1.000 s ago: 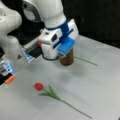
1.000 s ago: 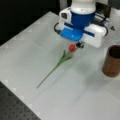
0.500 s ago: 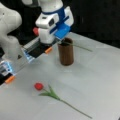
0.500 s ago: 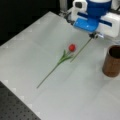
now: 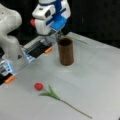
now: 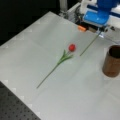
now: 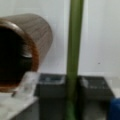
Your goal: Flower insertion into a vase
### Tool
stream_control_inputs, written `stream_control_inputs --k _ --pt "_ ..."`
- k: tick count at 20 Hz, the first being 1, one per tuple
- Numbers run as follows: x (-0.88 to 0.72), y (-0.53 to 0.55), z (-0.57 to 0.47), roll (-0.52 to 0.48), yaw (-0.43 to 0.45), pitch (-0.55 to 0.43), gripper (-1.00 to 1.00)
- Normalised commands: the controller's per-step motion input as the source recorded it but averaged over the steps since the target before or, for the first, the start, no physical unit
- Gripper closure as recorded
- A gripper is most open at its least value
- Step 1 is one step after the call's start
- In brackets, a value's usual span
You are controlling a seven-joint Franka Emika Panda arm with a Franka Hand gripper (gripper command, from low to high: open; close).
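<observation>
The dark brown vase (image 5: pixel 65 51) (image 6: pixel 112 61) stands upright on the white table with its top open. My gripper (image 5: pixel 58 35) (image 6: pixel 101 30) hangs just behind and above it, shut on a flower's green stem (image 7: pixel 73 50) (image 6: pixel 89 44). That stem runs between the fingers in the wrist view, beside the vase (image 7: pixel 22 50). The held flower's red head (image 5: pixel 32 22) shows at the gripper's left in a front view. A second flower lies flat on the table, its red head (image 5: pixel 38 86) (image 6: pixel 72 47) apart from the vase.
The robot's white base (image 5: pixel 11 45) and a dark fixture with orange tabs (image 5: pixel 37 50) (image 6: pixel 82 28) sit along the table's back edge. A dark perforated board (image 6: pixel 15 110) borders the table at a front view's bottom left.
The gripper has risen and drawn back behind the vase with the stem in it. The flower lying on the table and the vase have stayed where they were.
</observation>
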Motion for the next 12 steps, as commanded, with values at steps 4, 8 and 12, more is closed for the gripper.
stream_control_inputs --k 4,8,12 --pt "-0.28 0.31 -0.02 0.055 -0.196 0.023 1.0" --pt "-0.24 0.18 -0.04 0.088 -0.156 0.014 1.0" --pt "-0.3 0.16 -0.05 0.108 -0.121 0.021 1.0"
